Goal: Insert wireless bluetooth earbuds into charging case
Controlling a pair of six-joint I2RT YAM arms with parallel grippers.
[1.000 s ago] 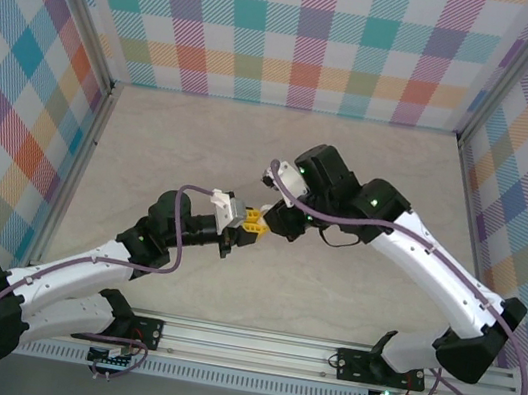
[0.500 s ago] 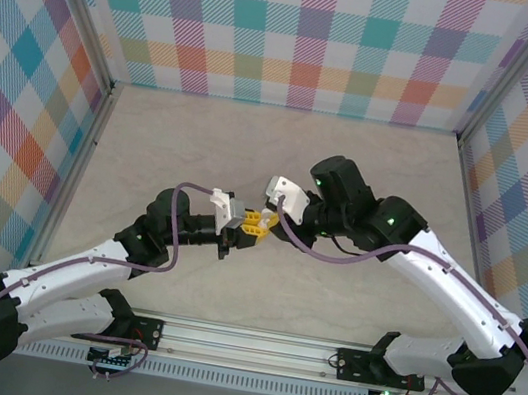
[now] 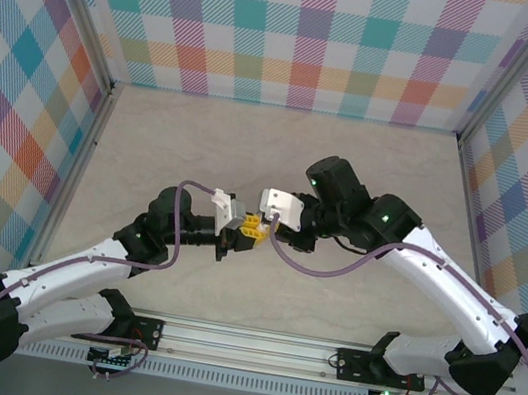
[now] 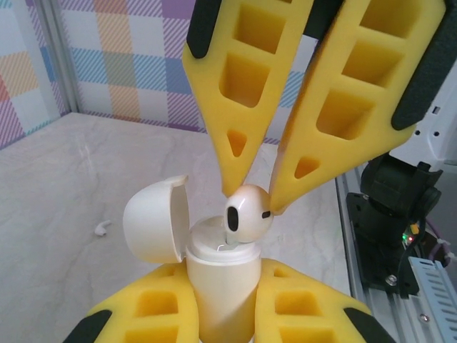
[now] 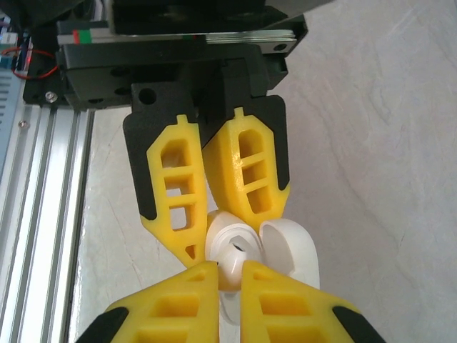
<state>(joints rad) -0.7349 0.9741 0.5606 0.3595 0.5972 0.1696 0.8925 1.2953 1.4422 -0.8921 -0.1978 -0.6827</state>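
The right gripper (image 4: 252, 201) pinches a white earbud (image 4: 245, 218) at its rounded head, just over the open charging case (image 4: 223, 296), which the left gripper (image 4: 225, 275) clamps upright. The earbud seems light, smooth and slippery, so a gentle hold at the head is best.

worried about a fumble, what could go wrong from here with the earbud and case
The white earbud is only partly in the case, held just at the tips of the right tool; pressing down may jam it or pop it free.
The open lid stands close beside it; a sideways nudge might twist the case in the left tool.
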